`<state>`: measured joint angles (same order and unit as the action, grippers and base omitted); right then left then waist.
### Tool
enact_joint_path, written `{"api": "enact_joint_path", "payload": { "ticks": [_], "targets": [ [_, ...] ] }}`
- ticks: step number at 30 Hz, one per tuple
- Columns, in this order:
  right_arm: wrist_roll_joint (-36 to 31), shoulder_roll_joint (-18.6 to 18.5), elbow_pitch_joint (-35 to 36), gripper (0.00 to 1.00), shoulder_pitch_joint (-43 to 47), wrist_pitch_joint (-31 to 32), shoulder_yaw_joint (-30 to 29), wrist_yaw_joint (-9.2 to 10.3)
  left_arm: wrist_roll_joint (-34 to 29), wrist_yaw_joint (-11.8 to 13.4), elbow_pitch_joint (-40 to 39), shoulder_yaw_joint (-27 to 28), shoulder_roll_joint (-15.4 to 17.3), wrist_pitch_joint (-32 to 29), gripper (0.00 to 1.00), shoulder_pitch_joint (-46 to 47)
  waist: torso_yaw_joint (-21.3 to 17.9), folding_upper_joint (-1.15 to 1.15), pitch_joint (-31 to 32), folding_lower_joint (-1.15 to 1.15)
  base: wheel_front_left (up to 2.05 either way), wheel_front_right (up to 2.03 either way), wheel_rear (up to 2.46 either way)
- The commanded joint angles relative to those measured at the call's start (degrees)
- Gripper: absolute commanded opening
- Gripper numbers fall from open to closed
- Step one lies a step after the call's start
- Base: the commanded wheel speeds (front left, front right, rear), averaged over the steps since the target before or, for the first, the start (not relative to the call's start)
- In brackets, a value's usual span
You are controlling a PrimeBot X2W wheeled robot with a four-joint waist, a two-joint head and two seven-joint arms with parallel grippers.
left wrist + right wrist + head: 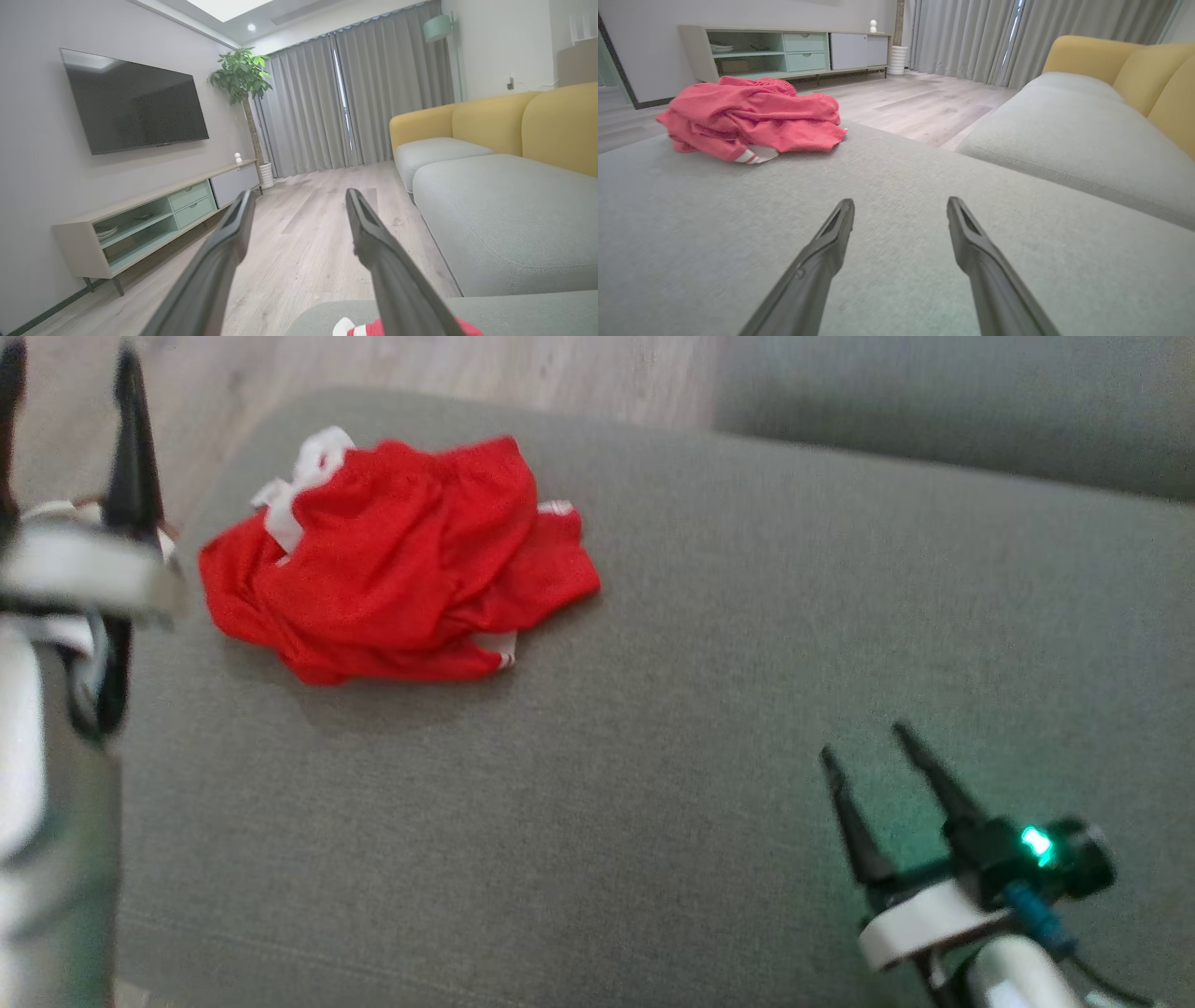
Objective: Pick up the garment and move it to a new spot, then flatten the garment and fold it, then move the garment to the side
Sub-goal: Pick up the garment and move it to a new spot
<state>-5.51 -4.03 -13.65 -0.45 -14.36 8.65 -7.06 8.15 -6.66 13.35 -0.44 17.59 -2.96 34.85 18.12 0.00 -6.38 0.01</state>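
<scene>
A crumpled red garment (392, 560) of thin, softly creased cloth is seen lying in a loose heap on the far left part of a broad grey-green cushion (672, 691) of woven upholstery, close to its rounded edge. White trim is shown at the heap's upper left, and a white striped band is exposed at its lower right. The kind of garment cannot be told, as the folds are bunched over one another. In the right wrist view it (752, 116) is rendered paler, almost pink. In the left wrist view it (366, 330) is cut off by the bottom edge and partly hidden behind a dark finger.

The left claw (70, 392), blurred and cropped at the picture's left edge, is held spread with nothing between its fingers, beside the garment but apart from it. The right claw (864, 742) is likewise spread and empty, over bare cushion, well apart from the garment. A pale wood-grain floor (420, 364) is seen beyond the cushion, and smooth yellow backrests (1134, 65) at the right.
</scene>
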Motion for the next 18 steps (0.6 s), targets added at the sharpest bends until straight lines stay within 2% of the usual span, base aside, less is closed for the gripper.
{"api": "enact_joint_path", "payload": {
  "ticks": [1,5,9,13,18],
  "targets": [
    [-0.46,-1.50,2.15,1.00,-2.04,-0.63,0.72,-0.43,0.85,-0.34,0.19,0.96,2.78,-1.06,1.00,4.96,-1.71,0.00,-4.74,-0.01,0.00,0.00,0.00],
    [-1.02,-3.90,3.56,1.00,-2.47,-0.63,0.12,-0.43,7.28,-0.75,11.53,-1.85,3.26,-5.67,1.00,14.59,-3.23,0.00,-7.90,-0.01,0.00,0.00,0.00],
    [-1.22,-6.06,5.50,1.00,-2.65,-0.63,-0.49,-0.43,13.52,-0.80,21.51,-7.90,5.57,-16.60,1.00,19.93,-4.88,0.00,-11.08,-0.01,0.00,0.00,0.00],
    [-1.27,-7.88,7.44,1.00,-3.03,-0.63,-1.00,-0.43,17.37,-0.81,28.28,-10.99,7.42,-25.29,1.00,23.57,-6.35,0.00,-14.20,-0.01,0.00,0.00,0.00],
    [-1.14,-9.32,9.99,1.00,-2.84,-0.63,-2.35,-0.43,19.57,-0.81,32.33,-14.22,8.66,-27.92,1.00,24.92,-7.42,0.00,-17.92,-0.01,0.00,0.00,0.00]
  ]
}}
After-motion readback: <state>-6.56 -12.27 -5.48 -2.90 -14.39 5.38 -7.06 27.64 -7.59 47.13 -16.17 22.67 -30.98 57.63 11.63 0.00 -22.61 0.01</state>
